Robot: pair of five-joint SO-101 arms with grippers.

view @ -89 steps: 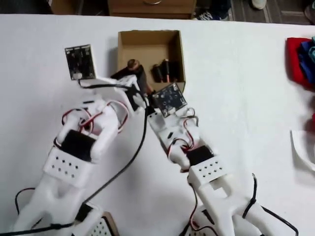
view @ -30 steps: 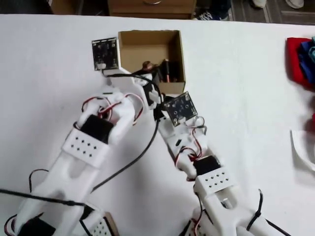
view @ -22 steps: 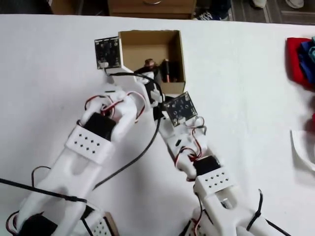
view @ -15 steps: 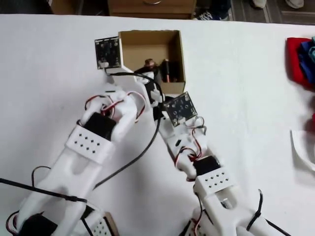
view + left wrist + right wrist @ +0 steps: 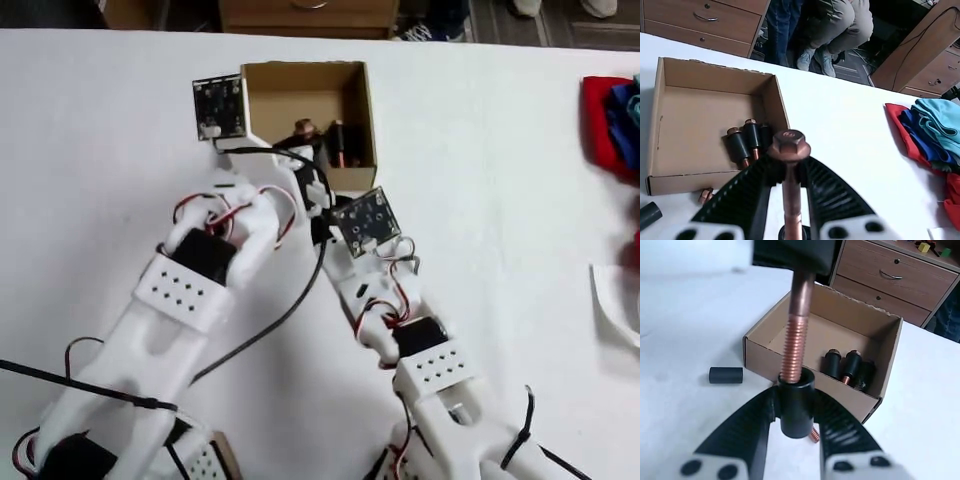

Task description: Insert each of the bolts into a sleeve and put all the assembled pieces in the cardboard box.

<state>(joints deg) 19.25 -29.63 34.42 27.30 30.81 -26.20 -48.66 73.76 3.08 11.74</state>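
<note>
Left jaws grip bolt (image 5: pixel 790 186), right jaws grip sleeve (image 5: pixel 796 407) — bolt tip inside

The bolt (image 5: pixel 791 192) is copper; the sleeve (image 5: pixel 796 412) is plain black. The left gripper (image 5: pixel 790 166) and right gripper (image 5: pixel 796 401) have black ribbed fingers on white bodies. The cardboard box (image 5: pixel 270 100) is brown and holds black-and-copper assembled pieces (image 5: pixel 746 143). The table (image 5: pixel 480 180) is white. At 3 o'clock in the high view lie red and blue cloths (image 5: pixel 611 112).
</note>
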